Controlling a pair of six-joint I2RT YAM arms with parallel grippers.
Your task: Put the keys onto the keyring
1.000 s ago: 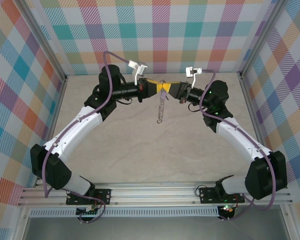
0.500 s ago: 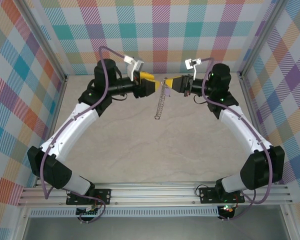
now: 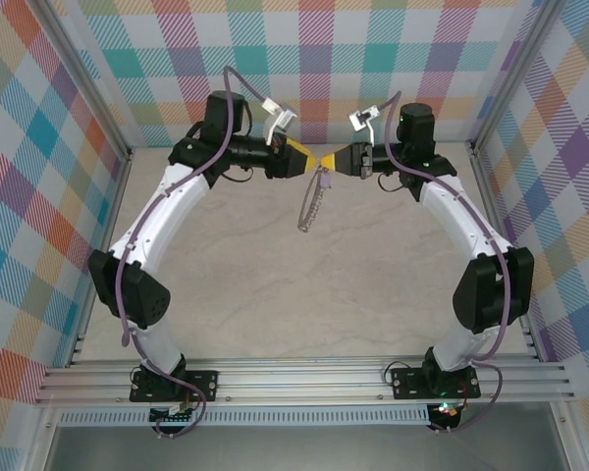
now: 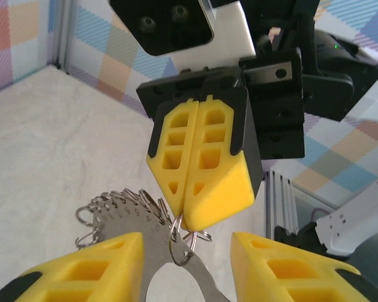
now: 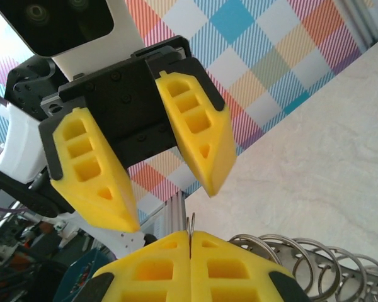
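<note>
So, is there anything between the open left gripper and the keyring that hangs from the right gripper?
Nothing visible stands in the way. The left gripper has its open fingers on either side of the keyring. The keyring hangs from the shut right gripper, and only air lies between the fingers and the metal.

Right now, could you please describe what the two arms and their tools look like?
Both the left arm and right arm have white links joined by black joints, with a purple cable running along each. The left tool and right tool each have a black body, two yellow wedge-shaped fingers with rectangular cut-outs, and a white camera mount.
</note>
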